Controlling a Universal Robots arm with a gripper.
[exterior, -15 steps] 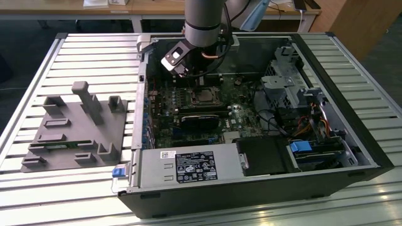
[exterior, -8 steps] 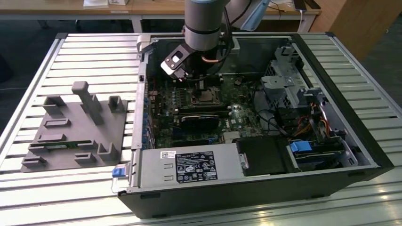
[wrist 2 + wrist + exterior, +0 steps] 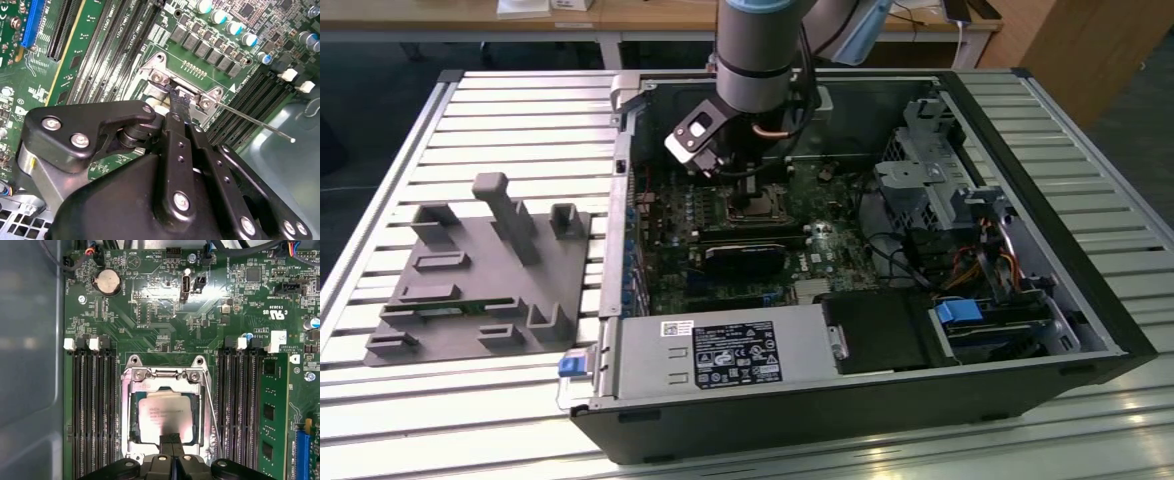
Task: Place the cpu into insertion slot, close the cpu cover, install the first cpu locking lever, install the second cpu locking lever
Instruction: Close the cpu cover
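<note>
The cpu (image 3: 167, 416), a silvery square chip, lies in the insertion slot (image 3: 754, 207) on the green board. The cpu cover (image 3: 128, 407), a thin metal frame, lies down around it, and the chip shows through its window. My gripper (image 3: 171, 439) hangs just over the cover's edge with its dark fingers (image 3: 176, 100) pressed together and nothing visible between them. A thin wire locking lever (image 3: 212, 412) runs along one side of the socket. In the second wrist view that lever (image 3: 255, 122) sticks out free past the memory slots. In the exterior view my gripper (image 3: 744, 188) is inside the open computer case.
Long black memory slots (image 3: 92, 410) flank the socket on both sides. A black rectangular block (image 3: 747, 258) sits just in front of the socket, with the power supply (image 3: 707, 355) nearer. Drive bays and cables (image 3: 947, 200) fill the exterior view's right. A grey fixture (image 3: 480, 270) lies outside the case.
</note>
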